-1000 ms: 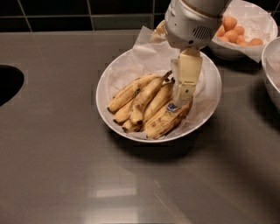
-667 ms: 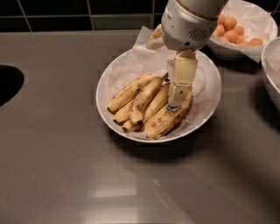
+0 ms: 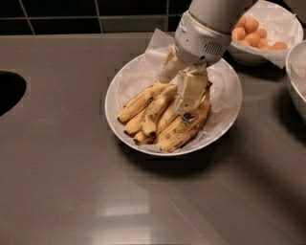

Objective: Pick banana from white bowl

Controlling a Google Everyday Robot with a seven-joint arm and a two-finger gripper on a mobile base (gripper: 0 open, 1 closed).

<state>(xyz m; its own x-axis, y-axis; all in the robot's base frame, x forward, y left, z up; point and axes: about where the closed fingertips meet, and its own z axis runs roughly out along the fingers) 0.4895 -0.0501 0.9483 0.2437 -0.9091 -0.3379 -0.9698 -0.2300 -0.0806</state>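
Grey worktop (image 3: 71, 191) runs beneath a dark tiled wall (image 3: 57, 9). At its middle sits the white bowl (image 3: 111, 112), paper-lined, holding the banana bunch (image 3: 153, 107). From above, the gripper (image 3: 174, 93) lowers toward that bunch near its stems, jaws spread apart, gripping nothing.

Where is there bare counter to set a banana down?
The wide counter strip in front of the white bowl is bare, as is the stretch between the bowl and the dark opening at the left edge. The back right is crowded: the fruit bowl and another bowl sit close, and the end effector hangs over the bananas.
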